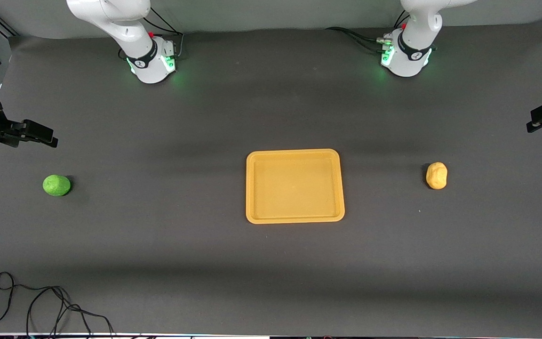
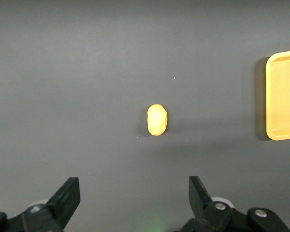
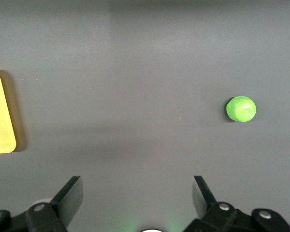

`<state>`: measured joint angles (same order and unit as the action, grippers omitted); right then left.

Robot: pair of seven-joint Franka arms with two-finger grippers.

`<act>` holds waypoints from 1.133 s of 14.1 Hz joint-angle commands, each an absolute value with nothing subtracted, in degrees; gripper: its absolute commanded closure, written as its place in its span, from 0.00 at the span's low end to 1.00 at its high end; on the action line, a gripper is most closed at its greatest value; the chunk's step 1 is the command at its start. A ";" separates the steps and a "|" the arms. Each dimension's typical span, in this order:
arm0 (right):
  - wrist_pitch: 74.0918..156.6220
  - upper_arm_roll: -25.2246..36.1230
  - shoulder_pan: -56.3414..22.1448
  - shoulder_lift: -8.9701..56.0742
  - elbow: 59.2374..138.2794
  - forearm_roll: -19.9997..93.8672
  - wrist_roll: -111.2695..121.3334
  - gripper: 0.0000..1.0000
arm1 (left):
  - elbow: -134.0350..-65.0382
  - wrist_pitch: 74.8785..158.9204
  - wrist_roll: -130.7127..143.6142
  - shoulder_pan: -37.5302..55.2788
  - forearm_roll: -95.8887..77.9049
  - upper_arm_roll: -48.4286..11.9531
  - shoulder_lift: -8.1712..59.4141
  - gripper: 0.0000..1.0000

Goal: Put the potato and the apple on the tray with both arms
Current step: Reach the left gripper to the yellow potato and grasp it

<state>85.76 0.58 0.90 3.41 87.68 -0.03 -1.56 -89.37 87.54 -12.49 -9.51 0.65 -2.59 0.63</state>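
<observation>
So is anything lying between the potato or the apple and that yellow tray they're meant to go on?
Nothing visible. Only bare dark mat separates the potato and the apple from the tray. Both open grippers, left and right, hang above the mat, unobstructed.

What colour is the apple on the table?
The apple is bright green, seen best in the right wrist view.

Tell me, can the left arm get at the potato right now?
Probably yes. The potato lies alone on the mat toward the left arm's end, apart from the tray, and the left gripper hangs open above it.
</observation>
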 commanded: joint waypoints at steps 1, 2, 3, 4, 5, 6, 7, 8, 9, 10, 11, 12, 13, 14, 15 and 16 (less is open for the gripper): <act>86.04 0.26 0.97 3.69 87.10 -1.23 -2.37 0.00 | -88.59 86.66 -11.60 -9.49 0.97 -2.55 0.09 0.00; 85.96 0.18 0.97 3.69 87.19 -1.23 -2.37 0.00 | -88.68 86.49 -11.78 -9.49 0.97 -2.55 0.09 0.00; 85.96 0.18 0.97 3.69 87.19 -1.23 -2.37 0.00 | -89.03 86.40 -11.95 -9.58 0.97 -2.46 0.09 0.00; 85.96 0.18 0.97 3.78 87.19 -1.23 -2.46 0.00 | -89.82 86.57 -11.95 -9.58 0.88 -2.37 0.17 0.00; 85.96 0.18 0.97 3.78 87.01 -1.23 -2.46 0.00 | -91.48 87.62 -11.87 -9.67 0.53 -2.37 0.26 0.00; 85.96 0.18 0.97 3.78 87.10 -1.23 -2.46 0.00 | -93.32 88.24 -11.87 -9.93 0.35 -2.37 0.35 0.00; 85.96 0.18 1.05 3.95 87.01 -1.23 -2.63 0.00 | -96.30 90.07 -11.78 -10.45 0.09 -2.37 0.44 0.00; 86.04 0.18 1.05 3.96 87.10 -0.88 -2.64 0.00 | -100.16 93.05 -11.52 -10.55 -0.17 -2.37 0.87 0.00; 86.04 0.18 0.97 4.22 87.01 -0.79 -2.64 0.00 | -103.85 96.99 -11.60 -10.98 -0.26 -2.37 1.75 0.00; 86.13 0.18 0.97 4.31 87.01 -0.70 -2.46 0.00 | -106.84 100.42 -12.38 -11.68 -0.52 -2.46 2.54 0.01; 86.22 0.18 0.97 4.31 87.10 -0.88 -2.20 0.00 | -109.22 102.72 -12.83 -11.60 -1.57 -2.46 3.51 0.01; 86.74 0.18 0.88 4.31 87.53 -0.88 -1.50 0.00 | -111.16 105.09 -13.18 -11.17 -3.06 -2.55 4.47 0.01; 88.23 0.18 0.97 4.22 88.24 -0.88 -0.71 0.00 | -113.62 107.90 -13.18 -10.73 -4.21 -2.81 5.70 0.02; 89.72 0.35 1.05 4.22 89.20 -0.88 -0.01 0.00 | -115.03 110.89 -13.18 -9.77 -4.57 -2.90 7.37 0.02; 91.56 0.79 1.32 3.96 91.21 -0.97 0.61 0.00 | -114.96 112.05 -13.27 -8.97 -4.66 -2.99 10.17 0.02; 93.41 1.66 1.58 3.43 93.23 -1.23 1.83 0.00 | -114.87 112.58 -14.05 -8.79 -4.66 -2.90 12.63 0.02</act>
<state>89.80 0.70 1.01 4.41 89.32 -0.07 -0.84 -114.15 110.60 -12.69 -10.13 -3.84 -3.21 9.58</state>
